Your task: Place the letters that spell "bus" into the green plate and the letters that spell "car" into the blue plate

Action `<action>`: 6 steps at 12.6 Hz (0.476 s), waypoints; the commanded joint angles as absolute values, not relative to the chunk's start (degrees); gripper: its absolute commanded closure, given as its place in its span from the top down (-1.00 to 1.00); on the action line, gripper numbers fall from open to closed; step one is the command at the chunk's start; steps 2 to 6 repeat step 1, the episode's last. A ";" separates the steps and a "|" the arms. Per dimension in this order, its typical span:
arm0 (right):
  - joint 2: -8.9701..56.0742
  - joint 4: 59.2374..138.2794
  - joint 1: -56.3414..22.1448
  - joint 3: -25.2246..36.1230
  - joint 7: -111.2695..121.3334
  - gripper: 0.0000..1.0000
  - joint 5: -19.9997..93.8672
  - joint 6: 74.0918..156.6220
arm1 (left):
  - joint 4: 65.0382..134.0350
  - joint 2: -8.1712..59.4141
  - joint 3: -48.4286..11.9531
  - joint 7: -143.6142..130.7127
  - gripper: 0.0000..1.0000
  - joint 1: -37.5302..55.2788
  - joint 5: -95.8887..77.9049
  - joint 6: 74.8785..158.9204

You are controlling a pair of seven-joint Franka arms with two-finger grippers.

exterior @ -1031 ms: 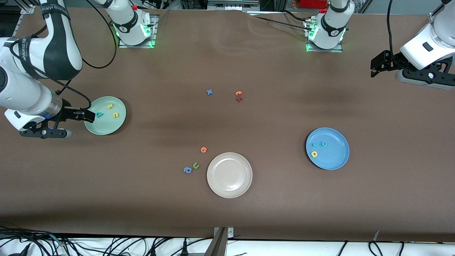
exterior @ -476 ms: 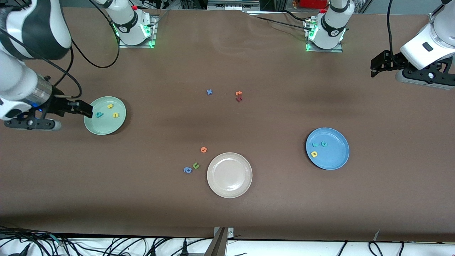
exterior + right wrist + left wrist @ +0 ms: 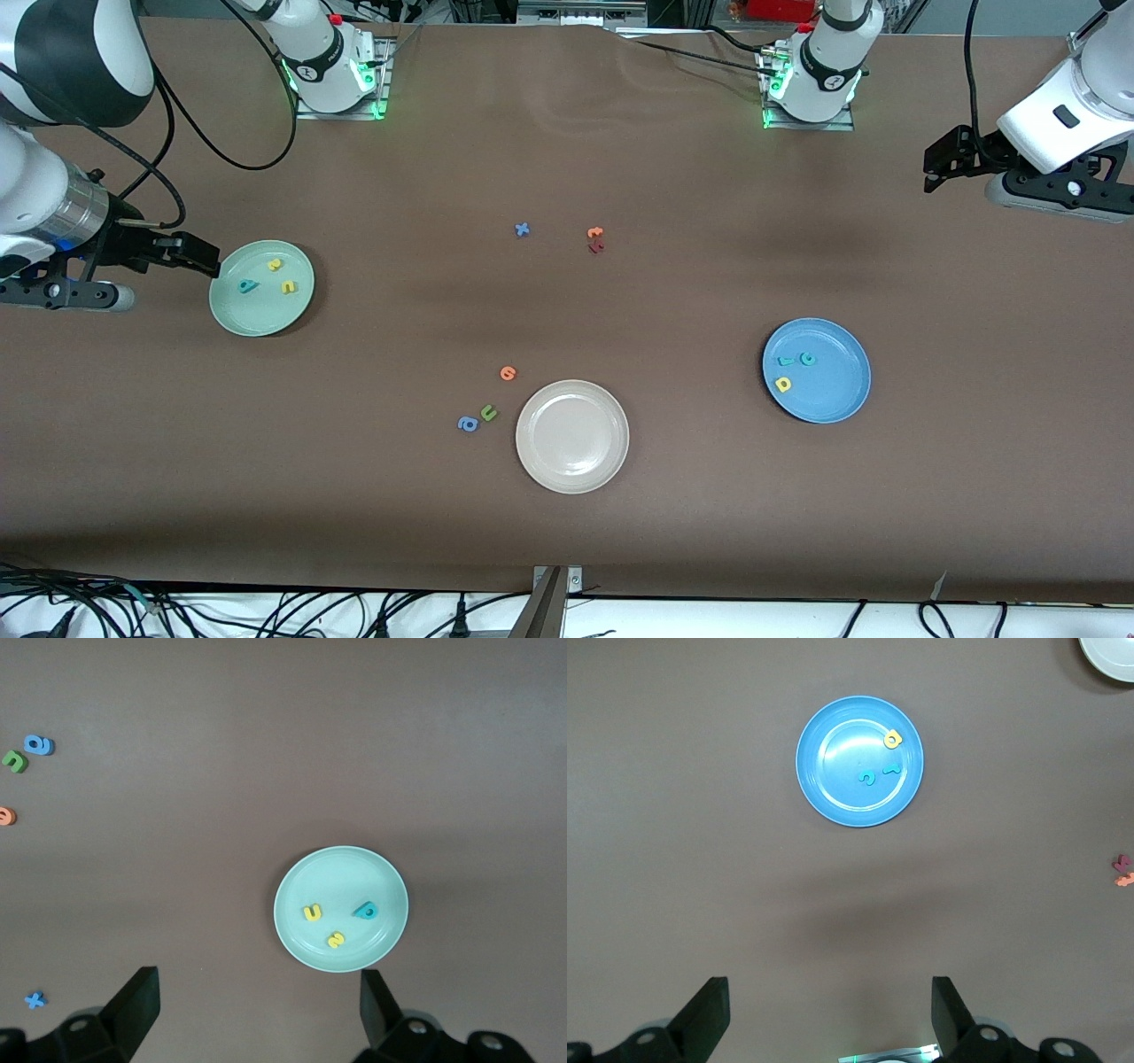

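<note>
The green plate (image 3: 257, 315) lies near the right arm's end of the table and holds a teal "b" (image 3: 247, 285), a yellow "u" (image 3: 289, 287) and a yellow "s" (image 3: 275, 263). My right gripper (image 3: 205, 255) hangs open and empty just off that plate's rim. In the right wrist view the green plate (image 3: 341, 877) lies ahead of the right gripper (image 3: 257, 1005). The blue plate (image 3: 833, 390) holds a teal "c" (image 3: 806, 358), a teal "r" (image 3: 786, 361) and a yellow "a" (image 3: 782, 384). My left gripper (image 3: 935, 168) waits open at the left arm's end, and in its wrist view the left gripper (image 3: 830, 1010) is well apart from the blue plate (image 3: 842, 771).
A beige plate (image 3: 571, 470) lies nearest the front camera, mid-table. Beside it lie a blue "a" (image 3: 468, 424), a green "u" (image 3: 488, 412) and an orange letter (image 3: 508, 373). Farther from the camera lie a blue "x" (image 3: 522, 229), an orange letter (image 3: 595, 233) and a dark red one (image 3: 596, 247).
My right gripper has risen higher just off the green plate's rim, leaving the teal "b" lying in the plate. The left arm has not moved.
</note>
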State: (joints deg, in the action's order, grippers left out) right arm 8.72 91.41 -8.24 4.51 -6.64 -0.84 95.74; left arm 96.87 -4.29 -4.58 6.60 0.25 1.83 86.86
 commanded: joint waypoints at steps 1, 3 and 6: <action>8.88 90.26 -7.56 3.78 -7.73 0.99 -0.18 94.22 | 97.73 -5.27 -4.66 6.59 1.00 -0.09 0.88 87.10; 8.88 90.26 -7.56 3.78 -7.73 0.99 -0.18 94.22 | 97.73 -5.27 -4.66 6.59 1.00 -0.09 0.88 87.10; 8.88 90.26 -7.56 3.78 -7.73 0.99 -0.18 94.22 | 97.73 -5.27 -4.66 6.59 1.00 -0.09 0.88 87.10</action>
